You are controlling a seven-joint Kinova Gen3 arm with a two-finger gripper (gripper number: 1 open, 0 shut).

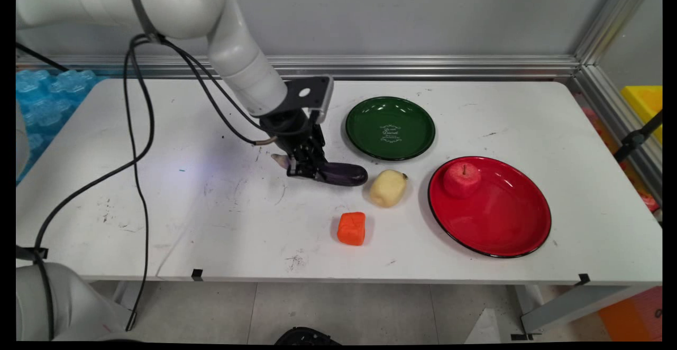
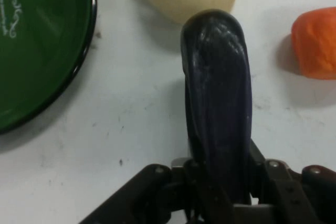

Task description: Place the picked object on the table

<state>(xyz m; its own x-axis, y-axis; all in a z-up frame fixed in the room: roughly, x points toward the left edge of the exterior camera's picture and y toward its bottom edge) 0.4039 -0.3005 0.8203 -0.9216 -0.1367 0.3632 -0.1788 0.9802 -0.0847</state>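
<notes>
Here the white table (image 1: 158,223) is scuffed, with a grey wall (image 1: 396,17) behind. Near the front sits an orange block (image 1: 351,228). Farther back, the gripper (image 1: 305,169) pinches a purple eggplant (image 1: 344,174) just above the table. A yellow lump (image 1: 388,188) is just right of it.

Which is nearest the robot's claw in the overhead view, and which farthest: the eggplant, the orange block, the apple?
1. Eggplant: in the gripper itself, between its fingers.
2. Orange block: toward the table's near edge.
3. Apple: far right, on the red plate.
</notes>
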